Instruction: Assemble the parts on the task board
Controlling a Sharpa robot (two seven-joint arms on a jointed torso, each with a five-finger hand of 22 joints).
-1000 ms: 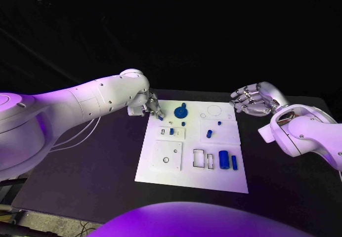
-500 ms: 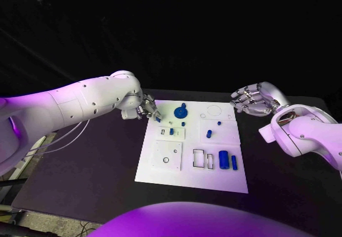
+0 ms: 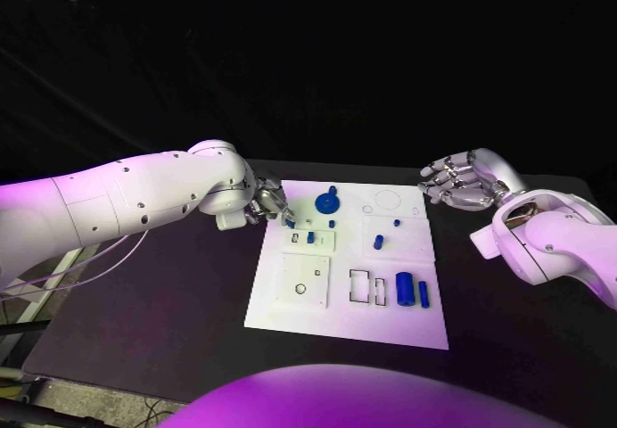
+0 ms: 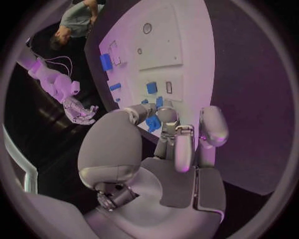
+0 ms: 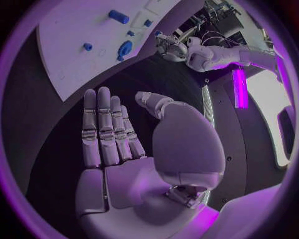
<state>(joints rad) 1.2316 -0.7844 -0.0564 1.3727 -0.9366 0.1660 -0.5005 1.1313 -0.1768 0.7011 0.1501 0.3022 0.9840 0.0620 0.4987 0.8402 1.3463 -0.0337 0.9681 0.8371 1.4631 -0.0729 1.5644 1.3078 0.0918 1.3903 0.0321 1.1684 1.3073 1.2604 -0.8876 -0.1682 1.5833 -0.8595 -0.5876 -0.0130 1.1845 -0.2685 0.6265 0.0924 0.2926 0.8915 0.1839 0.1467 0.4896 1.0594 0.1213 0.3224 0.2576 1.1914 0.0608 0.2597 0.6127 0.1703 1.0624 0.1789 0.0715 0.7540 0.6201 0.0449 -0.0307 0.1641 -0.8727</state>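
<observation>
This looks like a robotics lab set up for testing. A black table stands in front of a dark backdrop, and on it lies a white board with cut-out slots and small blue pieces, a bench exercise rather than anything homely. Two white robot arms reach in over it from left and right. Off beyond the left arm, the right wrist view catches racks of equipment and loose cables, with a bright strip of coloured light close by.
</observation>
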